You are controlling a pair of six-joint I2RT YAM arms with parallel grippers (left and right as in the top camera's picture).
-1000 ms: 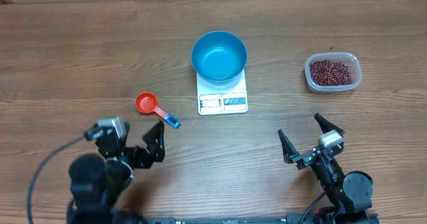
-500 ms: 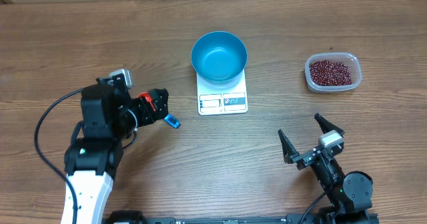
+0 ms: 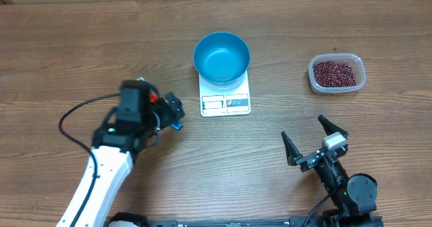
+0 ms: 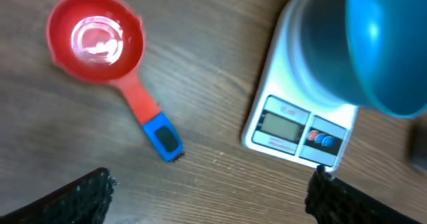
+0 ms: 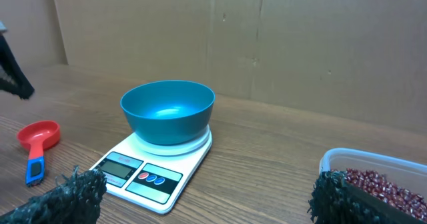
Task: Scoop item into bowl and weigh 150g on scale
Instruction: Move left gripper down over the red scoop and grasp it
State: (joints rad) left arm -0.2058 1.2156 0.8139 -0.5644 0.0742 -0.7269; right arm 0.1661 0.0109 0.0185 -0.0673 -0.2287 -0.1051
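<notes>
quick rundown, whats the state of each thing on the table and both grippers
bowl: empty, sitting on the scale
scale: bowl on its platform, display unreadable
scoop: empty, lying on the table, not held
tub: lidless, holds beans
left gripper: open, above the scoop
right gripper: open, holding nothing

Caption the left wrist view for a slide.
Open left fingers hover over the red scoop; the blue bowl sits on the white scale.
</notes>
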